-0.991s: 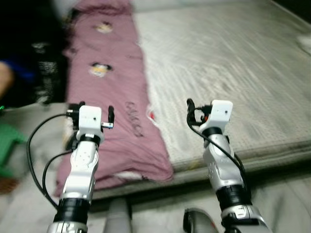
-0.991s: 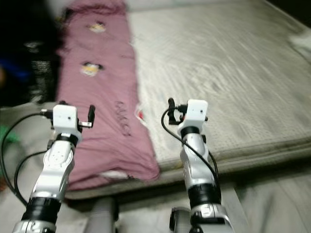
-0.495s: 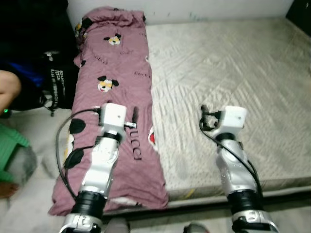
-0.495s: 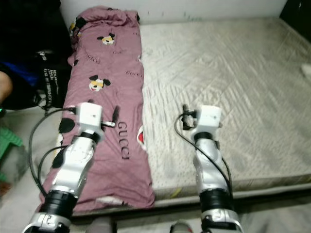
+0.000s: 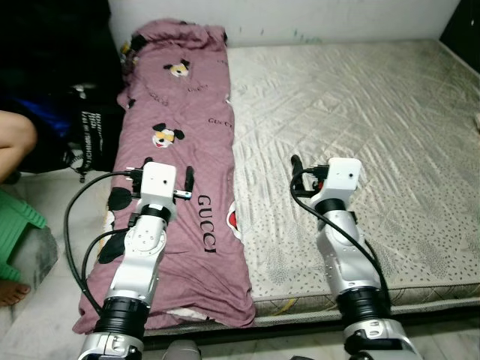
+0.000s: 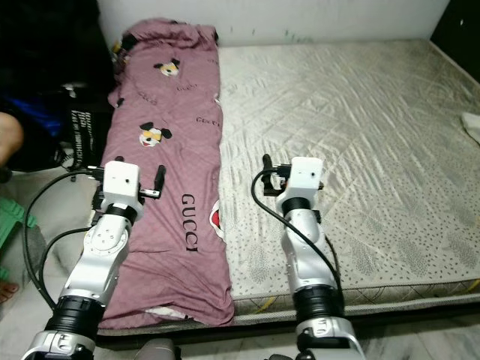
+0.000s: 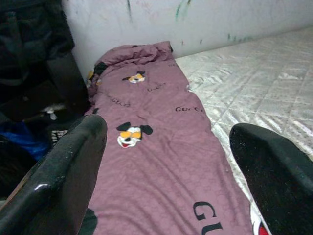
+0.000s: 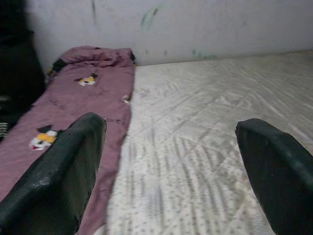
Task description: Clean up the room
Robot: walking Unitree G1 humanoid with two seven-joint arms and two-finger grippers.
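The left gripper point(image 5: 161, 174) is hovering over the purple blanket point(image 5: 180, 150), its two black fingers point(image 7: 63, 171) spread wide and holding nothing. The right gripper point(image 5: 315, 174) is hanging above the bare grey mattress point(image 5: 360, 112), its fingers point(image 8: 54, 171) likewise parted wide and empty. Neither is touching the bedding beneath. The blanket, printed with cartoon mouse faces and lettering, is lying folded in a long strip down the left side of the mattress, running from the white wall point(image 7: 195, 19) at the head of the bed to the near edge, where its corner is drooping over. Just beside the bed on the left, a dark pile of bags and clothes point(image 5: 67, 97) is sitting on the floor, and near it a person's knee point(image 5: 15, 142) and bare foot point(image 5: 11, 292) are showing beside a green stool point(image 5: 15, 232).
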